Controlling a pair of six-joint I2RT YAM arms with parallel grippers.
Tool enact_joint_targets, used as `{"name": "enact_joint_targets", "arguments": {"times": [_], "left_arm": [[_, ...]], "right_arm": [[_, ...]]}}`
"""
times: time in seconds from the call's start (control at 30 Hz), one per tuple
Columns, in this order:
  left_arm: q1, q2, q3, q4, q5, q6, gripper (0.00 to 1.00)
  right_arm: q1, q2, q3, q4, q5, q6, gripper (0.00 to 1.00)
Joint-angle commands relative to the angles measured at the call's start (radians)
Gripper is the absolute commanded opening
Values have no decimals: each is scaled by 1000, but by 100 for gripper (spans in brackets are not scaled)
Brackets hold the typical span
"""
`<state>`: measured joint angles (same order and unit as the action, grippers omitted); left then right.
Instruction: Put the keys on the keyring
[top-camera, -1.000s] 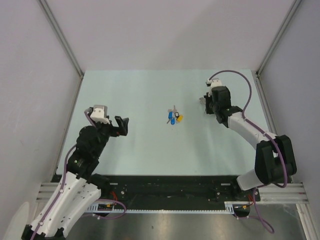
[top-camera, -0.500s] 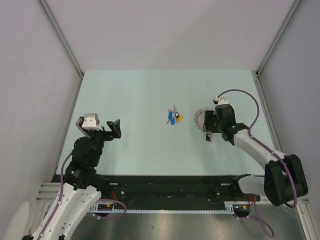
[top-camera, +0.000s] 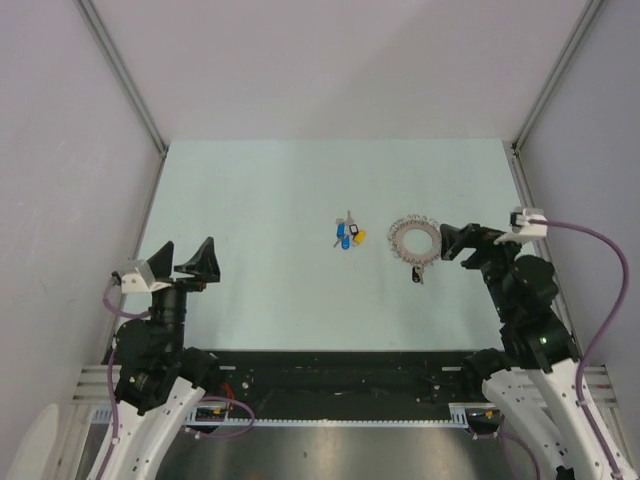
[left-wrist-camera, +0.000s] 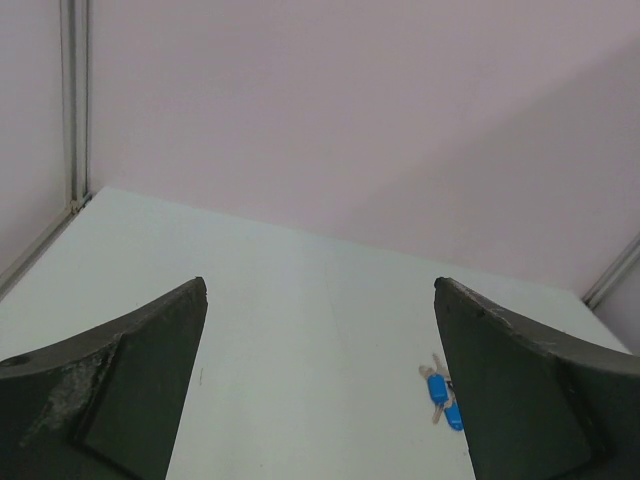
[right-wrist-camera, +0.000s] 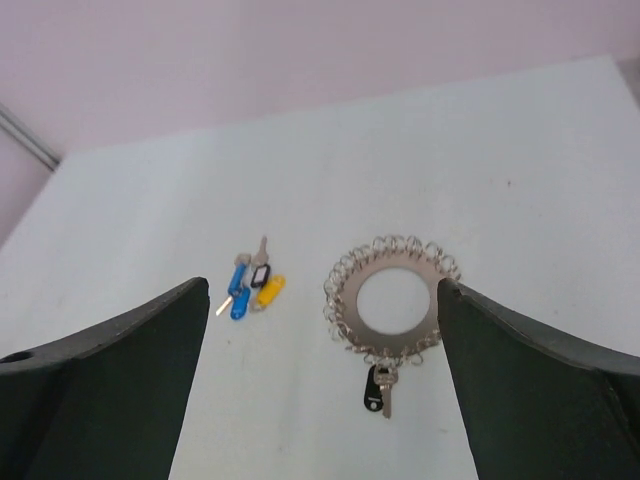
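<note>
Top view, left gripper (top-camera: 186, 256): jaws wide apart, empty, by the table's (top-camera: 270, 190) left edge.
Top view, right gripper (top-camera: 470, 240): jaws wide apart, empty, just right of the keyring (top-camera: 413, 240).
Top view, keys (top-camera: 347, 236): mid-table, left of the keyring, apart from it.
Left wrist: nothing between the jaws; keys partly hidden, count unclear.
Right wrist: keyring flat, untouched; a black-headed key (right-wrist-camera: 378, 388) at its near rim.

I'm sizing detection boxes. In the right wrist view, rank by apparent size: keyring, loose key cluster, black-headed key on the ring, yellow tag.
1. keyring
2. loose key cluster
3. black-headed key
4. yellow tag
The last two look close, and the black-headed key lies nearer the camera, so their order is unsure.
</note>
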<state>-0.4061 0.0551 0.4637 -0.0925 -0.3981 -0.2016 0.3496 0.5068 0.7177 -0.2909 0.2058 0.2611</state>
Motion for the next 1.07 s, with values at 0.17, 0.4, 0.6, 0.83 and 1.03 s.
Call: {"name": "enact_joint_targets", "arguments": {"times": [0.17, 0.4, 0.6, 0.83, 1.03], "left_arm": [[6, -116, -20, 50, -8, 28, 100], [6, -103, -20, 45, 10, 51, 100], [6, -86, -22, 50, 24, 70, 100], [6, -63, -20, 63, 50, 82, 100], [6, -64, -23, 71, 68, 82, 100]], "right_arm": [[-4, -258, 46, -99, 43, -143, 100], [-3, -321, 22, -162, 47, -238, 100], [-14, -352, -30, -134, 32, -241, 100], [-84, -369, -52, -119, -39, -246, 100], [-97, -386, -58, -113, -72, -243, 100]]}}
